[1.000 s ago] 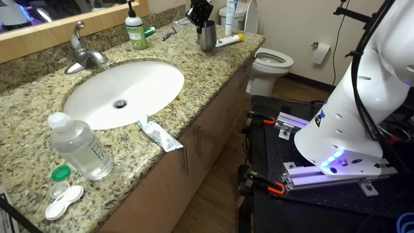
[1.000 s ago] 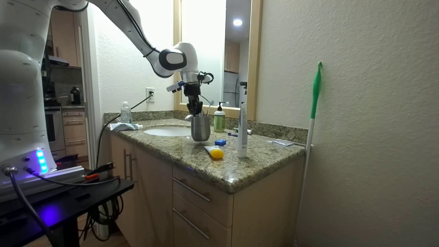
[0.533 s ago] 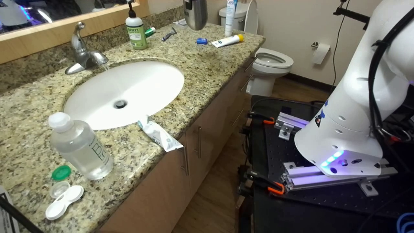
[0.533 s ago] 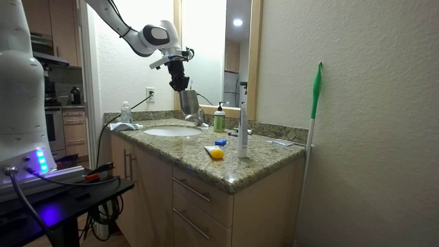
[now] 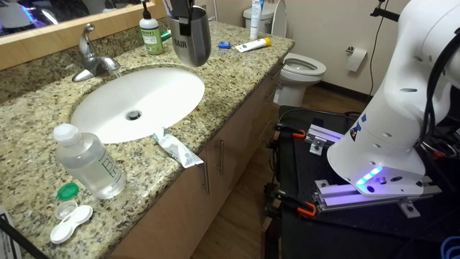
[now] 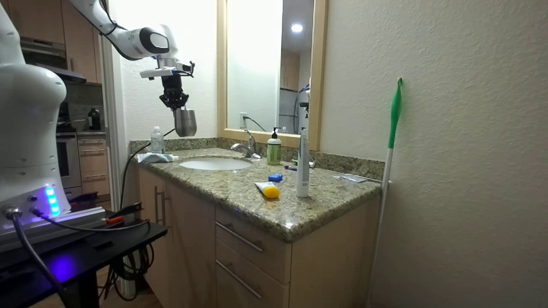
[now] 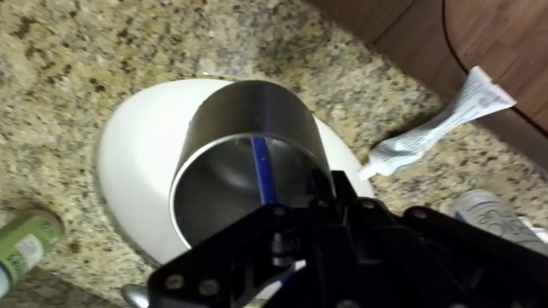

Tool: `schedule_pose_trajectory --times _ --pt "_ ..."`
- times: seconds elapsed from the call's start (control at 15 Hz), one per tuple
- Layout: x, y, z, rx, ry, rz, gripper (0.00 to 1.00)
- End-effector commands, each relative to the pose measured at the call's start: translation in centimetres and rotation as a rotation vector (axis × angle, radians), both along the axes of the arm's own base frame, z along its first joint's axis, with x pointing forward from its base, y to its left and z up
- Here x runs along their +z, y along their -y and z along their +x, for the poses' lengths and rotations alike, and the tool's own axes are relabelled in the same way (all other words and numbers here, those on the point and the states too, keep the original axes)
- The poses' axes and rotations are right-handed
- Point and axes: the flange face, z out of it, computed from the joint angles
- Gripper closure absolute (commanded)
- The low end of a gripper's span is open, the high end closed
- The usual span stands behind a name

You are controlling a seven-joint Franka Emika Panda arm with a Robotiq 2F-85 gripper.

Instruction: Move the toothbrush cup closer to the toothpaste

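Note:
The toothbrush cup [image 5: 197, 45] is a shiny metal tumbler, held in the air over the sink; it also shows in an exterior view [image 6: 186, 124] and in the wrist view [image 7: 257, 109]. A blue-handled toothbrush [image 7: 262, 169] stands in it. My gripper [image 7: 332, 184] is shut on the cup's wall, one finger inside and one outside; it also shows in both exterior views [image 5: 185, 28] [image 6: 180, 106]. The toothpaste [image 5: 178, 149] is a crumpled white tube lying between sink and counter front edge, partly overhanging; it also shows in the wrist view [image 7: 428, 134]. The cup is apart from it.
The sink [image 5: 172, 90] lies under the cup, with the faucet [image 5: 95, 59] running. A clear water bottle [image 5: 90, 165] and white lens case [image 5: 72, 225] stand beyond the toothpaste. A green soap bottle [image 5: 151, 36], yellow-capped tube [image 5: 253, 45] and upright tube [image 6: 302, 167] are on the counter.
My gripper has lifted the cup from low above the counter by the yellow-capped tube and carried it over the sink, toward the toothpaste's end. The toothpaste has not moved.

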Motion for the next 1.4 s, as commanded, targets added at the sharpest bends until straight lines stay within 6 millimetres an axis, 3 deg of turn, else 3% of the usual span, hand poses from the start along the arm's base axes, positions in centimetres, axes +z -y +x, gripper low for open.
schedule_pose_trajectory --times 0.0,0.13,0.47,0.53,0.87,1.07,1.13,1.33 --pt "0.7 -2.2 -1.1 0.181 -0.013 0.090 0.99" --pt "0.0 -2.9 -0.3 0.113 -0.009 0.049 0.94" --pt "0.0 -2.8 -0.3 0.106 -0.010 0.049 0.94" --pt "0.0 -2.8 -0.3 0.106 -0.010 0.049 0.99" --pt "-3.1 -3.7 -0.9 0.148 -0.040 0.142 0.99" --pt "-5.0 -3.0 -2.6 0.139 -0.026 0.118 0.99" --pt "-5.7 -3.8 -1.9 0.133 -0.020 0.101 0.99" --pt "-8.3 -4.4 -2.4 0.163 0.012 0.067 0.99"
